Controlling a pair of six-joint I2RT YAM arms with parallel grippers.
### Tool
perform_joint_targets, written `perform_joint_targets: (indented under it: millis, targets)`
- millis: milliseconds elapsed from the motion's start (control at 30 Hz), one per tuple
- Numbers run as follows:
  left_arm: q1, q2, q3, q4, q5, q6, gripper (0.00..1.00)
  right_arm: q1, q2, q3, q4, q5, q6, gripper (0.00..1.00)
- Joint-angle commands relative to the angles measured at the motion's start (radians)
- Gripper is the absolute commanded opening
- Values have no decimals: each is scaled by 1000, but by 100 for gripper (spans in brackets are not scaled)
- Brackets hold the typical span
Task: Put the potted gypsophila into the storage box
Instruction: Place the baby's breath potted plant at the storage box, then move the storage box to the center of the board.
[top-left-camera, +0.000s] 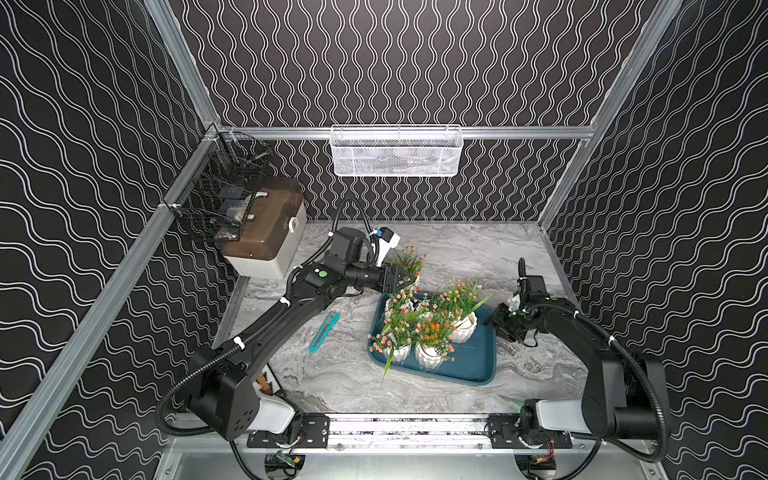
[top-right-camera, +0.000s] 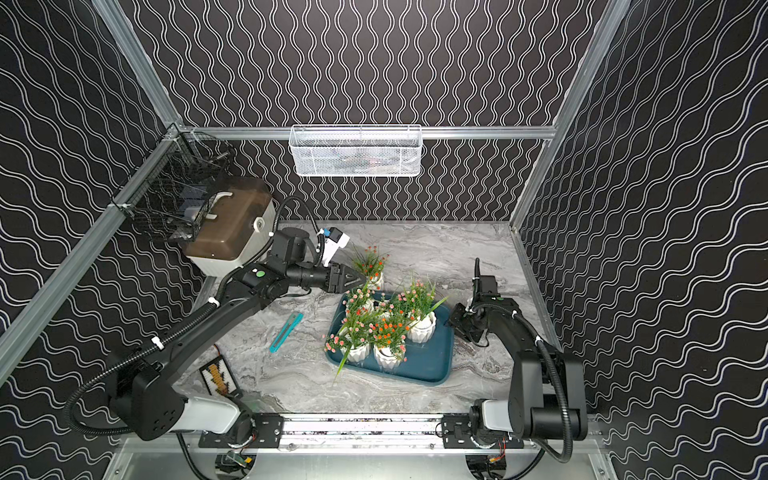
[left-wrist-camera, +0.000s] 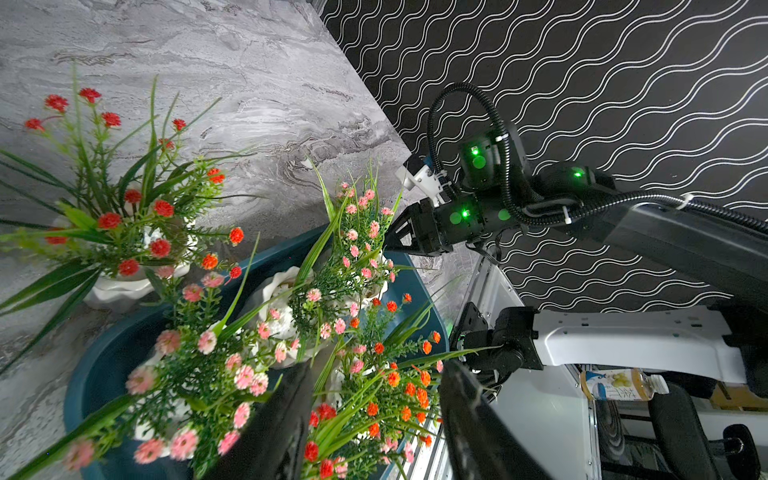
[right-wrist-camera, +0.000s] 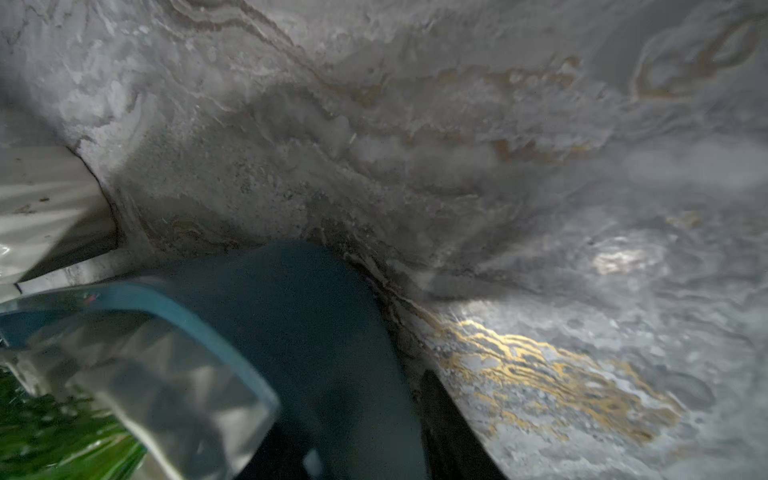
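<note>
We see left fingers (left-wrist-camera: 282, 424) spread, empty, near one potted gypsophila (left-wrist-camera: 120, 289) on table (top-left-camera: 457, 249); others in storage box (top-left-camera: 478, 357); right fingers (top-left-camera: 503, 332) can't tell.

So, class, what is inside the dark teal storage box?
Potted gypsophila in white ribbed pots, with pink and orange blossoms, crowd the storage box; part of its floor is bare. Foliage covers the back pots, so their exact count is hidden.

Tops look down; wrists near storage box (top-left-camera: 473, 356).
</note>
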Motion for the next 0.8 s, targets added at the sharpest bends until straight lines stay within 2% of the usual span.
perform_joint_targets:
  millis: [0, 133, 233, 500, 767]
  targets:
    - [0, 2, 7, 12, 3, 17, 54, 0, 23, -10, 35, 2, -14, 37]
    - [-1, 2, 10, 7, -1, 22, 54, -1, 33, -12, 44, 9, -9, 28]
    - [-1, 5, 9, 6, -1, 21, 54, -3, 30, -6, 49, 8, 3, 13]
    - [0, 8, 15, -14, -23, 28, 54, -46, 51, 29, 49, 0, 18, 9]
    - [-1, 15, 23, -29, -30, 31, 54, -173, 48, 31, 49, -11, 16, 8]
